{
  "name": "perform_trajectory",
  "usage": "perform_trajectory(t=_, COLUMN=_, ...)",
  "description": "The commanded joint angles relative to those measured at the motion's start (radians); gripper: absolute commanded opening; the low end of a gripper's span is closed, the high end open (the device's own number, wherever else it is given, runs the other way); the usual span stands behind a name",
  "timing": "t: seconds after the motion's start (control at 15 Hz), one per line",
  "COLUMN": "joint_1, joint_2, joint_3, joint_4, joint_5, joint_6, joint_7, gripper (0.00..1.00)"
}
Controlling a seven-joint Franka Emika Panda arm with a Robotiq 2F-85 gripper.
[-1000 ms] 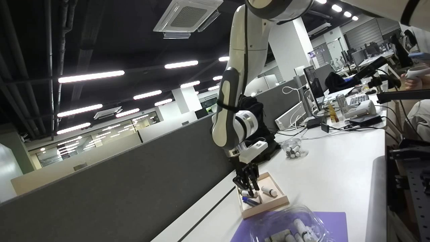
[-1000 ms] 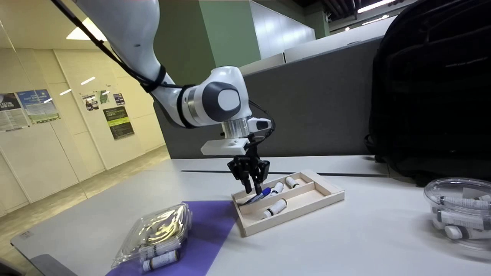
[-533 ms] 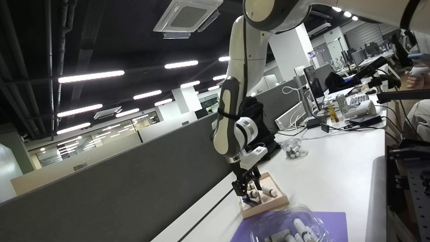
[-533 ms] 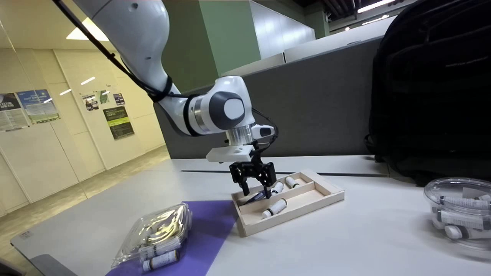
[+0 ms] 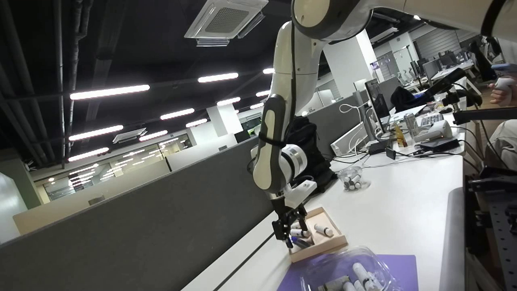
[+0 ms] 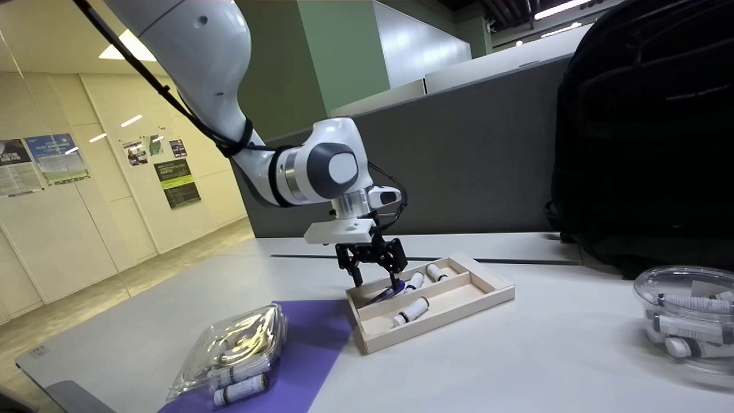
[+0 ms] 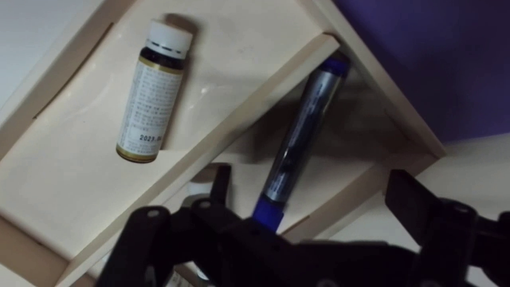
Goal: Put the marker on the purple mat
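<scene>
The blue-capped marker (image 7: 299, 135) lies in a compartment of the tan wooden tray (image 6: 441, 330), one end at the corner where the divider meets the tray's wall. Its other, blue end is partly covered by my gripper (image 7: 310, 185) in the wrist view. The jaws stand wide apart, with nothing gripped between them; one finger (image 7: 221, 181) is over the tray on one side of the marker, the other beyond the tray's outer wall. In an exterior view the gripper (image 6: 377, 283) is low over the marker's end of the tray. The purple mat (image 6: 315, 332) lies flat beside the tray.
A clear plastic box (image 6: 229, 350) with small bottles covers part of the mat. Several white-capped bottles, one of them the bottle (image 7: 153, 95) across the divider, share the tray. A round clear tub (image 6: 688, 321) and a black backpack (image 6: 642, 143) stand farther along; a grey partition (image 5: 161, 214) runs behind.
The jaws have spread from fairly narrow to wide. My gripper has come down a little, then shifted sideways, away from the backpack. The marker appears to stay in place in the tray.
</scene>
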Motion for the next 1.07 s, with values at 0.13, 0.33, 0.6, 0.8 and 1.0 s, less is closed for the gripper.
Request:
perform_trajectory(t=0.13, joint_1=-0.009, joint_2=0.013, joint_3=0.003, joint_4=0.026, joint_5=-0.01, joint_6=-0.004, joint_7=-0.007, gripper=0.59)
perform_trajectory(t=0.33, joint_1=-0.013, joint_2=0.019, joint_3=0.001, joint_4=0.031, joint_5=-0.011, joint_6=-0.004, joint_7=-0.011, gripper=0.38)
perform_trajectory(t=0.6, joint_1=-0.014, joint_2=0.027, joint_3=-0.008, joint_4=0.034, joint_5=-0.013, joint_6=-0.009, joint_7=-0.006, gripper=0.1)
perform_trajectory(t=0.8, joint_1=-0.015, joint_2=0.028, joint_3=-0.016, joint_4=0.038, joint_5=-0.012, joint_6=-0.015, joint_7=0.001, gripper=0.02)
perform_trajectory(t=1.0, joint_1=-0.017, joint_2=0.023, joint_3=-0.019, joint_4=0.036, joint_5=-0.012, joint_6=-0.02, joint_7=0.002, gripper=0.0)
